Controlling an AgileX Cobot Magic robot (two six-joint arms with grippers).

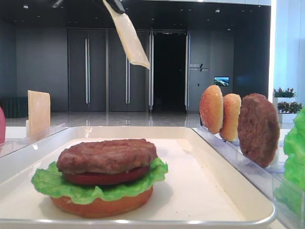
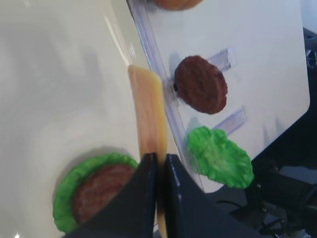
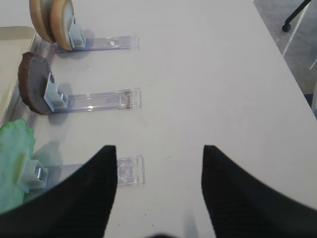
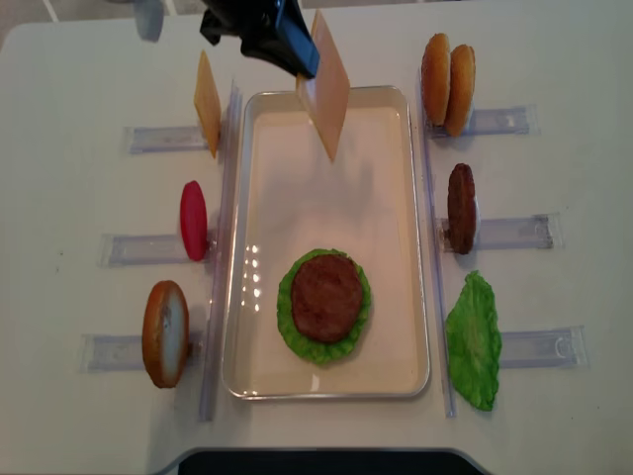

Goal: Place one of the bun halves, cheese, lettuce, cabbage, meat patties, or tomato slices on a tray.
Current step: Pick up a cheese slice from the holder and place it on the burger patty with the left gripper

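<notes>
My left gripper (image 4: pixel 297 45) is shut on a pale yellow cheese slice (image 4: pixel 328 89), which hangs edge-down above the far end of the white tray (image 4: pixel 420 247). In the left wrist view the fingertips (image 2: pixel 159 156) pinch the cheese (image 2: pixel 147 109) over the tray. On the tray's near half lies a stack: a bun half (image 1: pixel 102 205), lettuce (image 1: pixel 47 183), a tomato slice (image 1: pixel 102 178) and a meat patty (image 4: pixel 325 297) on top. My right gripper (image 3: pixel 159 153) is open and holds nothing, above the table to the right of the racks.
Clear racks flank the tray. On the left stand another cheese slice (image 4: pixel 207 103), a tomato slice (image 4: pixel 194 220) and a bun half (image 4: pixel 165 332). On the right are two bun halves (image 4: pixel 447 71), a patty (image 4: pixel 461 208) and a lettuce leaf (image 4: pixel 475 339).
</notes>
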